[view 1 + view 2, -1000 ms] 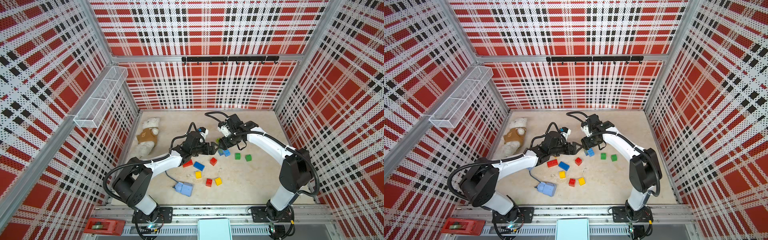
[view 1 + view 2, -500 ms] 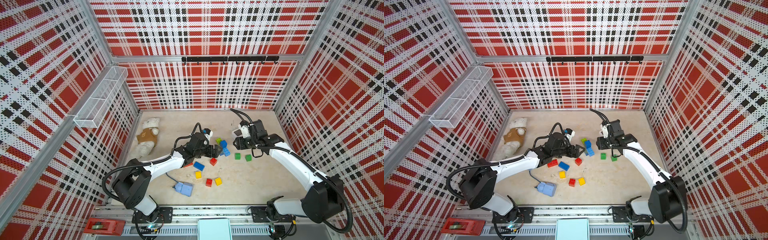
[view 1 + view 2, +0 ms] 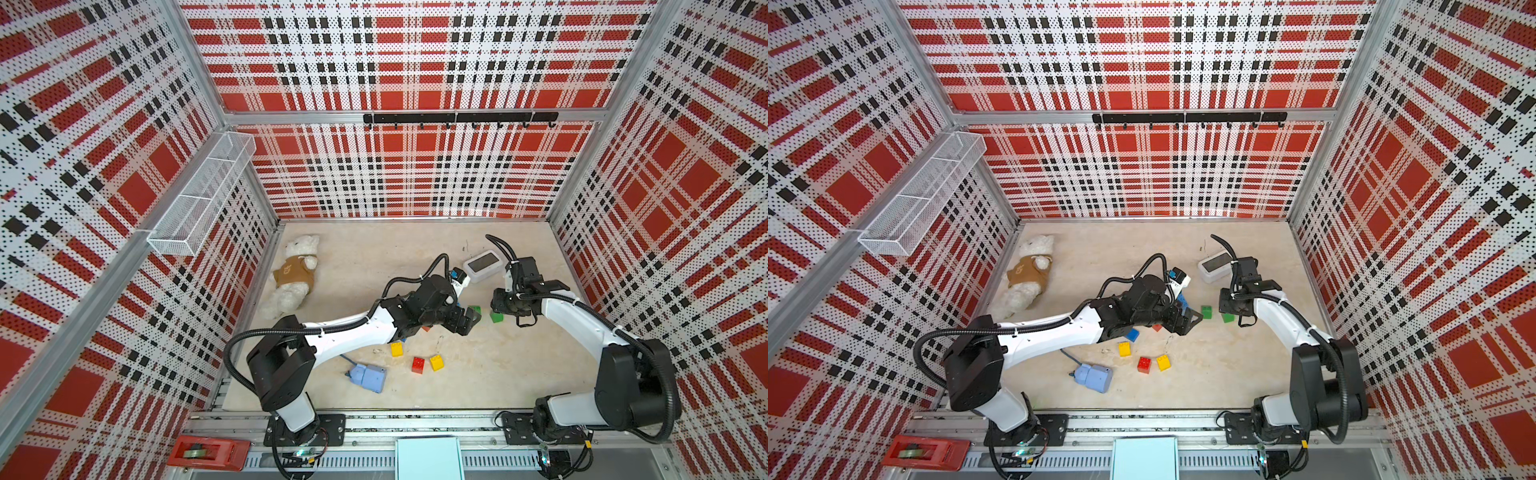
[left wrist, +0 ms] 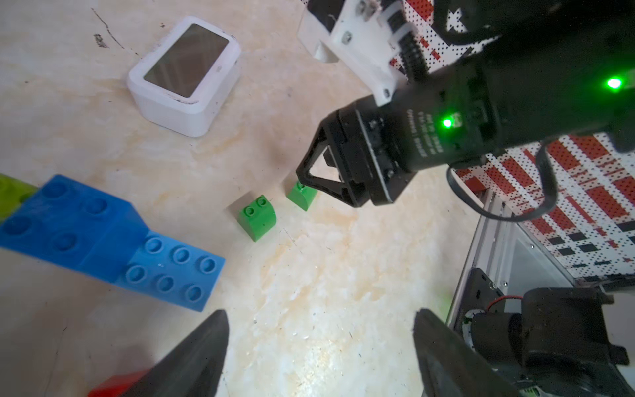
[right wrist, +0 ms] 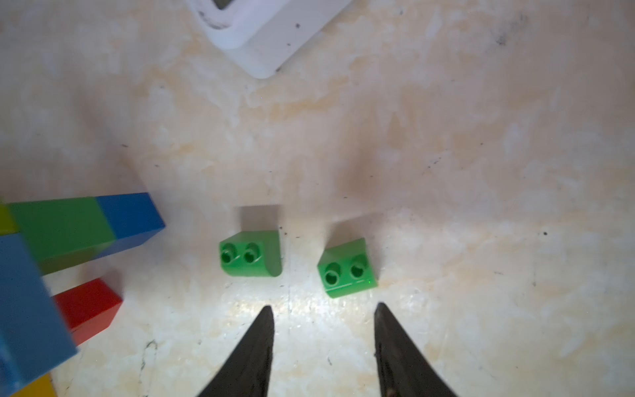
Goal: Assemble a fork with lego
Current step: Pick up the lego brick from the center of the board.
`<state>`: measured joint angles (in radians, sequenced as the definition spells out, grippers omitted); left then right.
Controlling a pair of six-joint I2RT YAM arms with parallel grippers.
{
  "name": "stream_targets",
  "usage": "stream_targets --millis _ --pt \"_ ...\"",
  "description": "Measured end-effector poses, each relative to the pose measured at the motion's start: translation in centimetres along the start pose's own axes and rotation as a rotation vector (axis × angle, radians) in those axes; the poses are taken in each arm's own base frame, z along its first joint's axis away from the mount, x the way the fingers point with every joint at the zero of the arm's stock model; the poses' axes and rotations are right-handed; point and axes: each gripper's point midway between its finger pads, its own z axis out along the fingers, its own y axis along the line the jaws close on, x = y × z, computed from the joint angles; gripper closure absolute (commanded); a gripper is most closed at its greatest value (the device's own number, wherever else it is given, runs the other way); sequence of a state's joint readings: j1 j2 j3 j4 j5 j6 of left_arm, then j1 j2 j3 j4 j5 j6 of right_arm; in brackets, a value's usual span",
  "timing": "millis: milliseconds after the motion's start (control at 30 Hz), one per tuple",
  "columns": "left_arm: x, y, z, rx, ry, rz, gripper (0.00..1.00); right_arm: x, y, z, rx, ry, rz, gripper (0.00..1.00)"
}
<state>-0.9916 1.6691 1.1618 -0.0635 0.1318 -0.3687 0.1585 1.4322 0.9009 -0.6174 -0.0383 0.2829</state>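
Observation:
Two small green lego bricks [image 5: 251, 257] [image 5: 347, 271] sit side by side on the beige floor, also seen in both top views [image 3: 473, 309] [image 3: 1228, 318]. My right gripper [image 5: 323, 307] hovers just short of the right-hand one, open with nothing between its fingers; the left wrist view shows it [image 4: 302, 178] right over that brick [image 4: 302, 197]. My left gripper [image 4: 319, 319] is wide open and empty, to the left of the green pair [image 3: 467, 322]. A joined blue and light-blue lego piece [image 4: 103, 240] lies beside it, partly hidden under the left arm in the top views.
Loose yellow [image 3: 397, 349], red [image 3: 418, 365] and yellow [image 3: 436, 362] bricks lie nearer the front. A white device with a screen [image 3: 482, 266] stands behind the grippers. A pale-blue box with a cord [image 3: 368, 377] is front left, a teddy bear [image 3: 293, 270] at the left wall.
My right arm swung from beside the left gripper out to the right, over the green bricks, and its jaws narrowed. My left gripper moved right and toward the front, still open.

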Motion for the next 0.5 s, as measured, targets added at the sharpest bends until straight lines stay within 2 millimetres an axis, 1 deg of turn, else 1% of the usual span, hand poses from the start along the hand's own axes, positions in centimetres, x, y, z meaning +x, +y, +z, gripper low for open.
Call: stream_targets --millis 233,367,500 --pt "0.6 0.4 0.3 -0.019 0.023 0.004 0.13 1.2 -0.7 2.4 0.025 0.08 -0.017 0.5" --pt "0.6 0.8 0.3 -0.026 0.025 0.0 0.13 1.6 -0.8 3.2 0.028 0.104 -0.035 0.5" --pt "0.4 1.2 0.3 -0.033 0.023 -0.006 0.13 1.9 -0.9 3.8 0.031 0.125 -0.049 0.53"
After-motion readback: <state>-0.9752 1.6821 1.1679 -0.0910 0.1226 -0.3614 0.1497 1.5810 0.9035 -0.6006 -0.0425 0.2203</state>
